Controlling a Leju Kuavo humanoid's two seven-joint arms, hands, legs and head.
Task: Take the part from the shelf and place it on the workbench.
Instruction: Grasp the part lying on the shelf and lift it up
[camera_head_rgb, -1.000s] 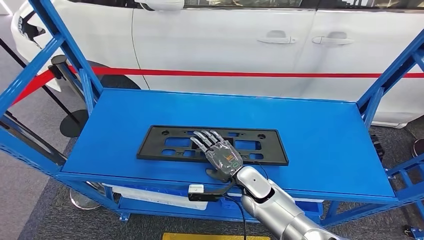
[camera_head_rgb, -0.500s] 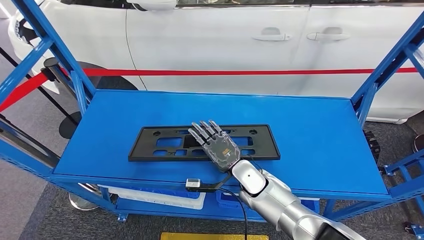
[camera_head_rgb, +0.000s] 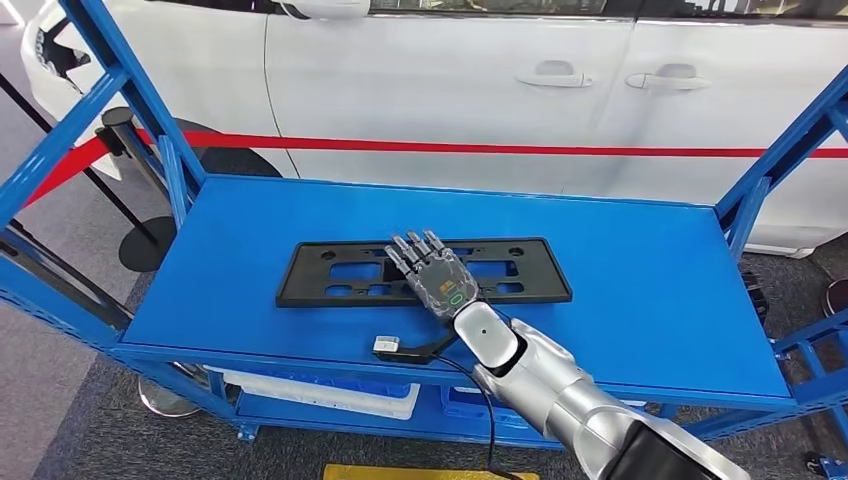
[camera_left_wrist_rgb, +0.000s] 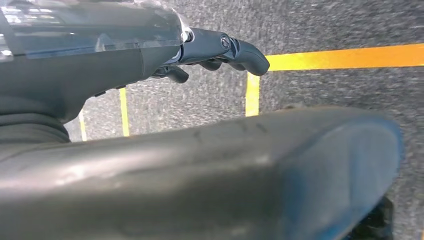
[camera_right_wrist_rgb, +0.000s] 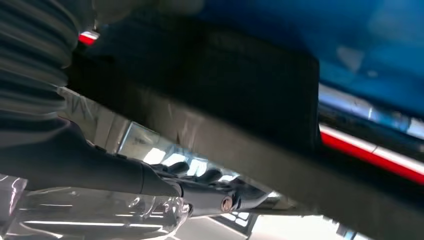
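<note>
The part is a flat black plate frame (camera_head_rgb: 305, 285) with cut-outs, lying across the middle of the blue shelf top (camera_head_rgb: 640, 290). My right hand (camera_head_rgb: 435, 280) reaches over its near edge at the middle, fingers stretched flat on top and the thumb hidden under the edge. In the right wrist view the black part (camera_right_wrist_rgb: 225, 85) sits close against the dark fingers (camera_right_wrist_rgb: 210, 197). My left hand (camera_left_wrist_rgb: 215, 50) hangs over grey floor with its fingers loosely bent and nothing in them.
Blue uprights (camera_head_rgb: 100, 90) frame the shelf at both ends. Behind it stands a white car (camera_head_rgb: 450, 80) with a red barrier belt (camera_head_rgb: 560, 150) and a post (camera_head_rgb: 120, 125). A white bin (camera_head_rgb: 320, 395) sits on the lower level. Yellow lines (camera_left_wrist_rgb: 345, 57) mark the floor.
The view swayed sideways and back. My right hand has slid further over the part and its thumb has gone out of sight; the part's near edge now sits further from the shelf's front.
</note>
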